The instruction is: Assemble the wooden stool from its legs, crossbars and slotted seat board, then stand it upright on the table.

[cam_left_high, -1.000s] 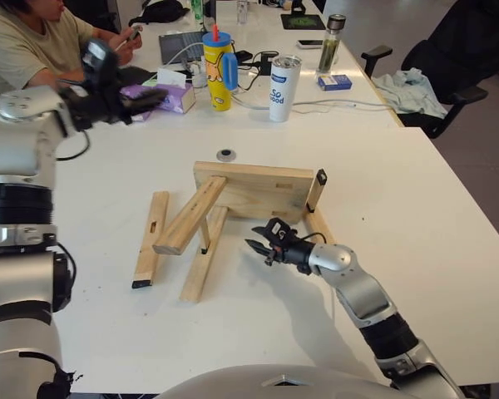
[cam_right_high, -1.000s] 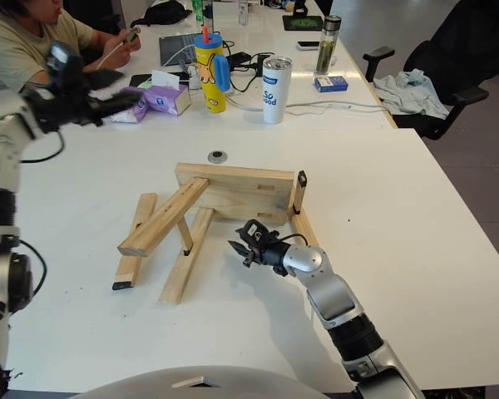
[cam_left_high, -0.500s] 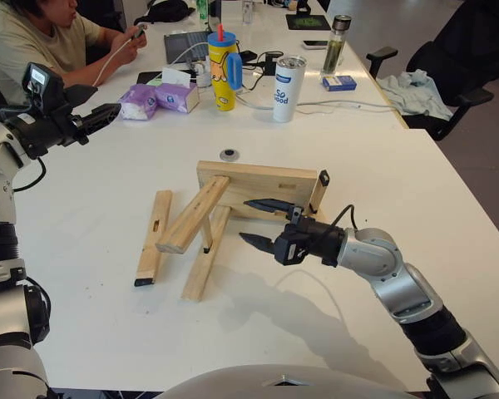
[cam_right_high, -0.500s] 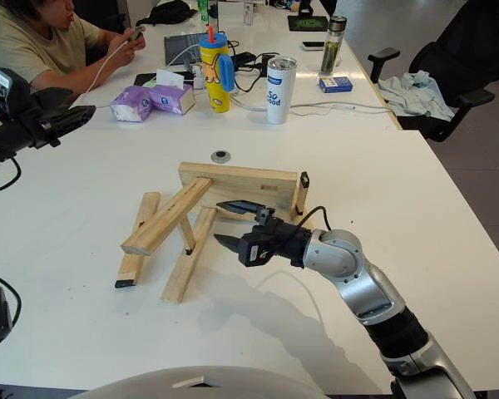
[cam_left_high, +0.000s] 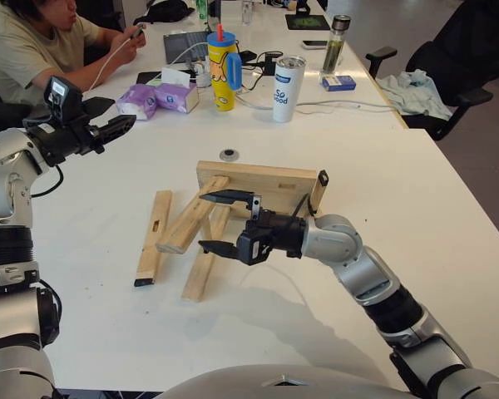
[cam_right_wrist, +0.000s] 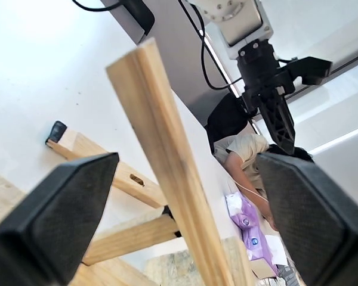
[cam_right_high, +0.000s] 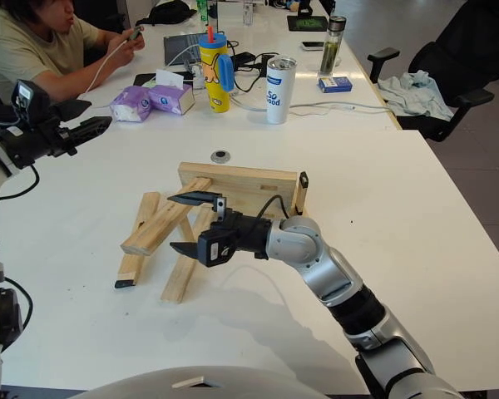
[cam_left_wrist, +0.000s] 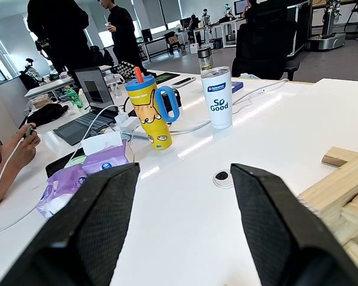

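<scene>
Bench [cam_left_high: 416, 208], white. Stool in pieces at mid-bench, not standing.

Seat board [cam_left_high: 258, 184] lies farthest from the robot. A short leg with a black cap [cam_left_high: 317, 191] stands up at its right end.

Sloping leg [cam_left_high: 191, 214]: lower end against the board's left end, upper end raised toward the robot's left.

Slotted leg [cam_left_high: 152, 237] lies flat, left of the sloping one, black cap at the near end.

Third bar [cam_left_high: 206, 253] lies flat, partly under the sloping leg.

Right pincer [cam_left_high: 204, 221]: wide agape, reaching in from the right. One finger lies over the sloping leg and the other low by the flat bar. In the right wrist view the sloping leg [cam_right_wrist: 167, 155] runs between the two pads with a gap on each side. Nothing gripped.

Left pincer [cam_left_high: 112, 115]: raised over the bench's left side, well apart from the wood. Its fingers [cam_left_wrist: 89, 226] are spread, nothing between them.

Far side of bench: grommet [cam_left_high: 226, 155] just behind the board. Beyond it are a yellow cup [cam_left_high: 220, 71], a white tumbler [cam_left_high: 284, 77] and a tissue pack [cam_left_high: 158, 98].
</scene>
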